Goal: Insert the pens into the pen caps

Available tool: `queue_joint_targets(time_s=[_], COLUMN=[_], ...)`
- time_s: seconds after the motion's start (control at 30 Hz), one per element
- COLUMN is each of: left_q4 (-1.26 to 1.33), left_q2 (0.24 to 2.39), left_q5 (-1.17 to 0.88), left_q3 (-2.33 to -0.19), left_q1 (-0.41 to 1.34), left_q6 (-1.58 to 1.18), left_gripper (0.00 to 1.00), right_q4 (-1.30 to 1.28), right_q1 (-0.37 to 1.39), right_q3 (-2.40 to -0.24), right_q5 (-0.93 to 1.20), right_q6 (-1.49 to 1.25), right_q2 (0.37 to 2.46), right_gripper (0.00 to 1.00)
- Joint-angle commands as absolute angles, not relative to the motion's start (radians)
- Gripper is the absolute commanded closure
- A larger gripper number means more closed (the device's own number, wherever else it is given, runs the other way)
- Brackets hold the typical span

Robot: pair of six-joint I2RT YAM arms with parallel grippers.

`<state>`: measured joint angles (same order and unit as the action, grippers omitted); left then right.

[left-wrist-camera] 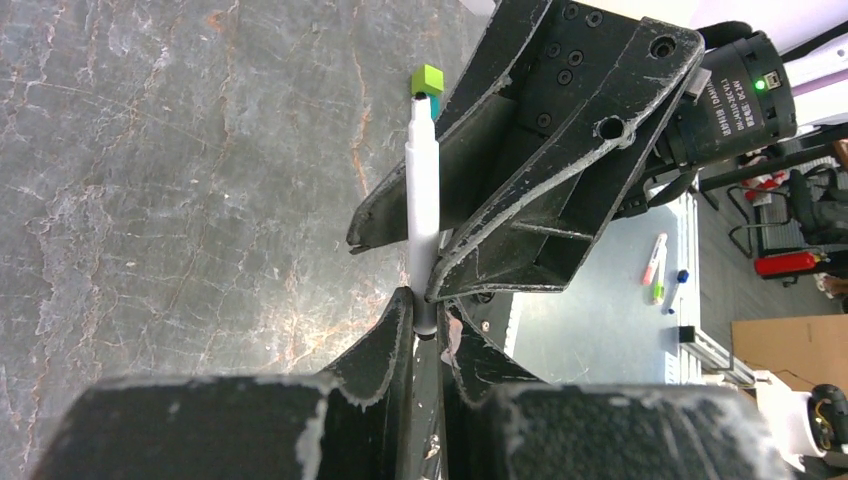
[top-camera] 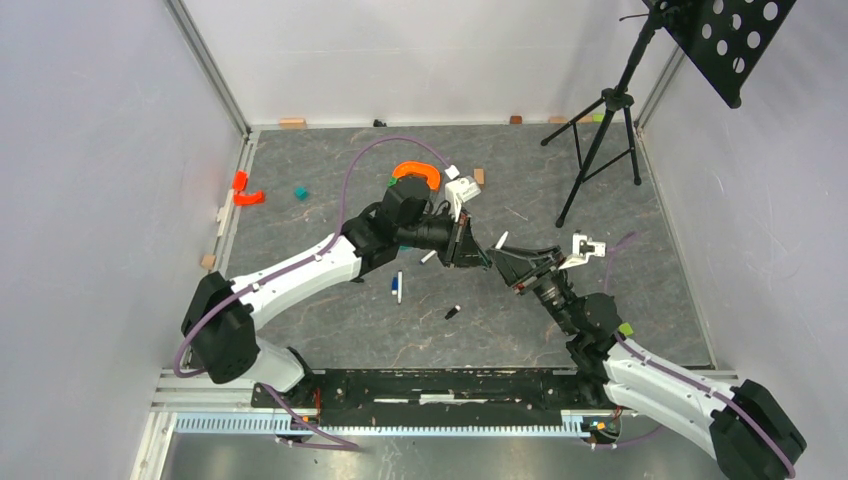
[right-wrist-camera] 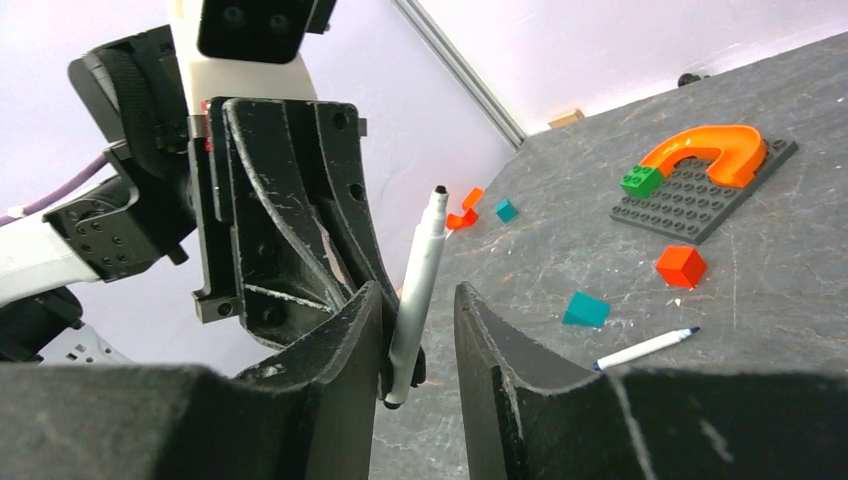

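A white pen [left-wrist-camera: 422,190] is held upright-tilted by its lower end in my shut left gripper [left-wrist-camera: 428,305]. In the right wrist view the same pen [right-wrist-camera: 420,280] stands between the spread fingers of my right gripper [right-wrist-camera: 420,300], dark tip up, leaning by the left finger [right-wrist-camera: 345,330]; the right jaws are open round it. In the top view the two grippers meet mid-table, left [top-camera: 468,245] and right [top-camera: 505,262], with the pen [top-camera: 501,240] between them. A second white pen with a blue end [top-camera: 398,287] and a black cap [top-camera: 452,312] lie on the table.
A dark brick plate with an orange arch [right-wrist-camera: 700,185], a red brick [right-wrist-camera: 681,267] and a teal brick [right-wrist-camera: 585,310] lie beyond the grippers. Another white pen [right-wrist-camera: 645,348] lies on the table nearby. A black tripod [top-camera: 600,150] stands at the back right.
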<state>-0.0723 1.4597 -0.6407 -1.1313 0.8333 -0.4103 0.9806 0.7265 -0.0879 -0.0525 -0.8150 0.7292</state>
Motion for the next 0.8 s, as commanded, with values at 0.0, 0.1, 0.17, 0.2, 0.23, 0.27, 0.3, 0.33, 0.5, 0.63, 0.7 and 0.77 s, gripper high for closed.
queue_joint_targets(time_s=[0.0, 0.1, 0.17, 0.2, 0.23, 0.27, 0.3, 0.33, 0.5, 0.63, 0.7, 0.77], left_q4=[0.034, 0.039, 0.044, 0.048, 0.053, 0.064, 0.072, 0.076, 0.08, 0.08, 0.08, 0.08], left_q2=[1.425, 1.43, 1.43, 1.429, 1.427, 1.425, 1.425, 1.424, 1.422, 1.416, 1.418, 1.419], left_q5=[-0.685, -0.686, -0.689, -0.691, -0.694, -0.696, -0.698, -0.698, -0.696, -0.693, -0.692, -0.693], left_q3=[-1.129, -1.126, -1.125, -1.123, -1.12, -1.116, -1.112, -1.109, -1.105, -1.104, -1.104, -1.104], left_q1=[0.822, 0.821, 0.821, 0.821, 0.821, 0.821, 0.821, 0.821, 0.82, 0.818, 0.819, 0.819], left_q6=[-0.47, -0.473, -0.476, -0.476, -0.481, -0.485, -0.49, -0.493, -0.493, -0.489, -0.489, -0.488], left_gripper=[0.98, 0.98, 0.98, 0.98, 0.98, 0.98, 0.98, 0.98, 0.98, 0.98, 0.98, 0.97], right_q4=[1.1, 1.128, 1.137, 1.143, 1.15, 1.159, 1.167, 1.174, 1.187, 1.184, 1.167, 1.151], right_q1=[0.747, 0.754, 0.759, 0.76, 0.761, 0.763, 0.765, 0.767, 0.773, 0.776, 0.776, 0.775], right_q3=[-0.069, -0.071, -0.079, -0.081, -0.083, -0.083, -0.082, -0.082, -0.086, -0.076, -0.079, -0.081], right_q5=[-0.016, -0.017, -0.013, -0.01, -0.009, -0.008, -0.009, -0.008, -0.003, -0.003, -0.006, -0.01], right_q6=[-0.811, -0.813, -0.811, -0.81, -0.809, -0.808, -0.808, -0.81, -0.808, -0.799, -0.791, -0.783], right_q2=[0.75, 0.764, 0.777, 0.783, 0.788, 0.793, 0.797, 0.801, 0.818, 0.815, 0.806, 0.799], right_gripper=[0.64, 0.7, 0.7, 0.71, 0.71, 0.71, 0.73, 0.74, 0.77, 0.86, 0.97, 1.0])
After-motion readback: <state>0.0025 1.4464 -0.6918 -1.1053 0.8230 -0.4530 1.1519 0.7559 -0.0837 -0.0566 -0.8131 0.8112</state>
